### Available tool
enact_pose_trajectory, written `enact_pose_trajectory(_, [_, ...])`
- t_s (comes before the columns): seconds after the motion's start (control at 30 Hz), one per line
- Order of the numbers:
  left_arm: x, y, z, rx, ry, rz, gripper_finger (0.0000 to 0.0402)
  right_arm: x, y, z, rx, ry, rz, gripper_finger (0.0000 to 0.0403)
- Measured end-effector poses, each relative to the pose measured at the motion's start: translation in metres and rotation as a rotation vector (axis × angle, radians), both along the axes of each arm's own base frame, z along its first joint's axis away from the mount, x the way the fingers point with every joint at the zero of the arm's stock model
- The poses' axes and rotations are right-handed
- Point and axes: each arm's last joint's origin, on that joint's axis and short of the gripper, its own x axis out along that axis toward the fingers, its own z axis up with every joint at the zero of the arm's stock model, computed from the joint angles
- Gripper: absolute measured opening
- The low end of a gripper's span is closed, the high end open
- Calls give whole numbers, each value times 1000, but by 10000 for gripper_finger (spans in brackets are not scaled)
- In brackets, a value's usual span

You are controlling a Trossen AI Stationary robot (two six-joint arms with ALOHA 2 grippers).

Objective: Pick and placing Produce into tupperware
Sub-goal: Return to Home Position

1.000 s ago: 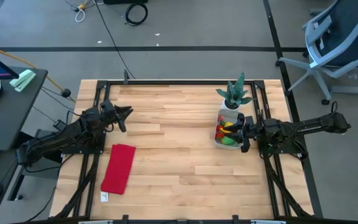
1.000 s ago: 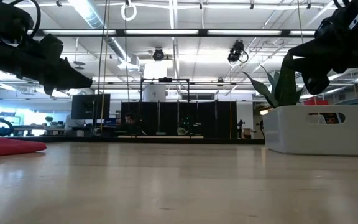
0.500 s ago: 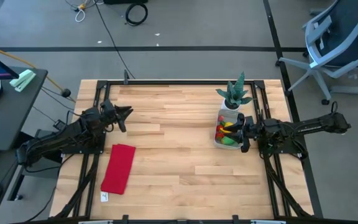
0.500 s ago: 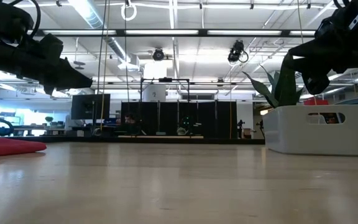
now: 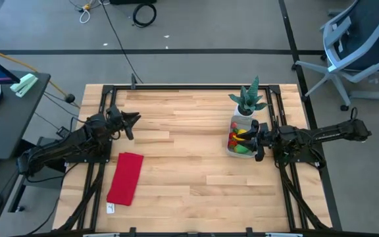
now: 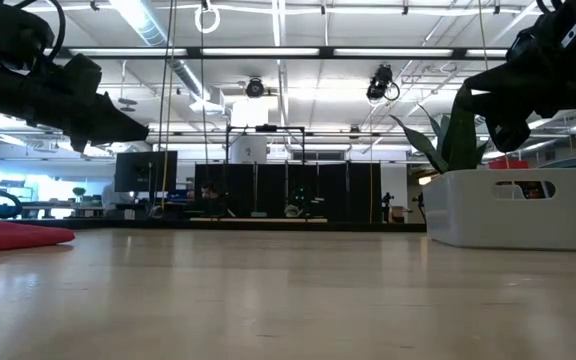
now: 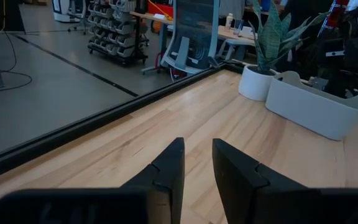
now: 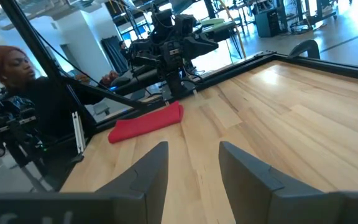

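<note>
High view: right gripper (image 5: 256,140) partly hides produce (image 5: 240,141) in tupperware (image 5: 231,152); it & left gripper (image 5: 133,125) slightly parted, empty.

We take this for a robotics lab set in an open industrial hall. Dark jointed robot arms (image 5: 77,141) flank a pale wooden table top in a black metal frame (image 5: 176,112), which stands on a bare grey concrete floor (image 5: 209,59) with loose black cables (image 5: 143,12). Overhead we see long white strip lights (image 6: 138,20) and exposed silver ducting (image 6: 183,75). Around the rig are a blue-grey wheeled office chair (image 5: 351,39), wheeled metal equipment racks (image 7: 114,34) and a person in dark clothing (image 8: 36,106) at a bench.
</note>
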Motion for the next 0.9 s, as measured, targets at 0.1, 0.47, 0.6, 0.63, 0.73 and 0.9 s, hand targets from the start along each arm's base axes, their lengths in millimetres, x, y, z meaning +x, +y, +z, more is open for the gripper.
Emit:
enact_pose_trajectory(0.1, [0, 0, 0, 1, 0, 0, 91, 0, 0, 0, 0, 0, 0, 151])
enact_pose_trajectory(0.47, [0, 0, 0, 0, -1, 0, 82, 0, 0, 0, 0, 0, 0, 150])
enact_pose_trajectory(0.6, [0, 0, 0, 0, 0, 0, 88, 0, 0, 0, 0, 0, 0, 150])
enact_pose_trajectory(0.63, [0, 0, 0, 0, 0, 0, 89, 0, 0, 0, 0, 0, 0, 150])
enact_pose_trajectory(0.73, [0, 0, 0, 0, 0, 0, 91, 0, 0, 0, 0, 0, 0, 151])
enact_pose_trajectory(0.9, [0, 0, 0, 0, 0, 0, 85, 0, 0, 0, 0, 0, 0, 150])
